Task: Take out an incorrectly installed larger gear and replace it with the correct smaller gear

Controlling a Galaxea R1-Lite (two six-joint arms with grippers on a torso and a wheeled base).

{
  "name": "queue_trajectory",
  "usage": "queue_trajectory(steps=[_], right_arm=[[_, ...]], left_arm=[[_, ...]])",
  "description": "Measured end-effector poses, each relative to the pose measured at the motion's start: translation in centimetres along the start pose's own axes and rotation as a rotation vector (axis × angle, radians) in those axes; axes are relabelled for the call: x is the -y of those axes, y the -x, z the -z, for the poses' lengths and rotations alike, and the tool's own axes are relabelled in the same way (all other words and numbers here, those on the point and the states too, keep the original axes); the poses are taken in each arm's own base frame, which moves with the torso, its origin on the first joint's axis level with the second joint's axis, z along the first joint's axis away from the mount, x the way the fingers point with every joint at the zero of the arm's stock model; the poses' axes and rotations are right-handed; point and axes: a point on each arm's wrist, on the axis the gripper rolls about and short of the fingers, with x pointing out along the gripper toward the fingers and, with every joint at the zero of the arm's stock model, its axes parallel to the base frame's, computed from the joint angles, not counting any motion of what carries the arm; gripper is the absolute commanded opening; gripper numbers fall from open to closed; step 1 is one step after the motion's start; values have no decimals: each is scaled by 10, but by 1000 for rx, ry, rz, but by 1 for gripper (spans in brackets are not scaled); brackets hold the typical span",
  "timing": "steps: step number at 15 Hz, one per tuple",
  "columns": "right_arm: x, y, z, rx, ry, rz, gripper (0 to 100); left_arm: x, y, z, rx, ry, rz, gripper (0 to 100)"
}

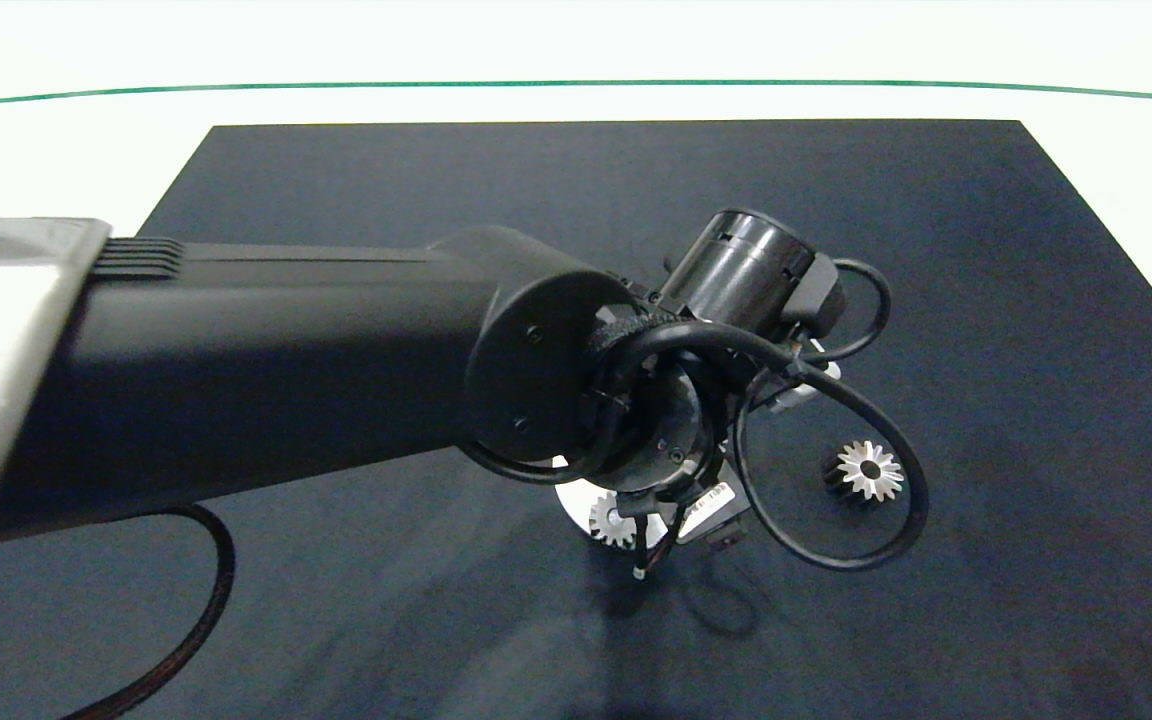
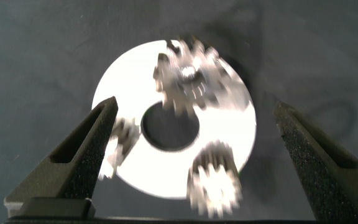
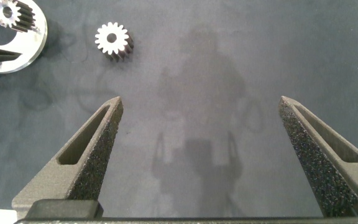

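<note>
Both jaw pairs stood apart: left gripper (image 2: pixel 191 158) hung over the white disc (image 2: pixel 238 124) at centre frame, larger gear (image 1: pixel 868 470) lying alone right of it; right gripper (image 3: pixel 201 155) idle.

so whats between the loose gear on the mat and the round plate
Nothing: in the right wrist view only bare dark mat separates the loose pointed-tooth gear from the white round plate. In the head view the left arm's cable crosses that gap.

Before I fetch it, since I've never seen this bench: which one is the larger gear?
On the dark mat, find the white ring plate under the left arm. Right of it lies the larger gear, alone on the mat; unlike the blunt gears mounted on the plate, its teeth are long and pointed.
</note>
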Motion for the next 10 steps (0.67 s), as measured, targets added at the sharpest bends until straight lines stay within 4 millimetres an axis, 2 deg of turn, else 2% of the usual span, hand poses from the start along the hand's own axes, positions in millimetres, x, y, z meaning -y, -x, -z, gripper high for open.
queue_trajectory(steps=[3, 5, 7, 10], right_arm=[[0, 1, 0, 3, 0, 0, 100], [0, 1, 0, 5, -1, 1, 100], [0, 2, 1, 9, -1, 2, 100], [0, 3, 1, 11, -5, 2, 100]], left_arm=[[-1, 25, -6, 52, 5, 1, 100], [-3, 33, -11, 82, 12, -5, 100], [-5, 34, -16, 104, 19, -13, 100], [-10, 20, -16, 83, 5, -26, 100]])
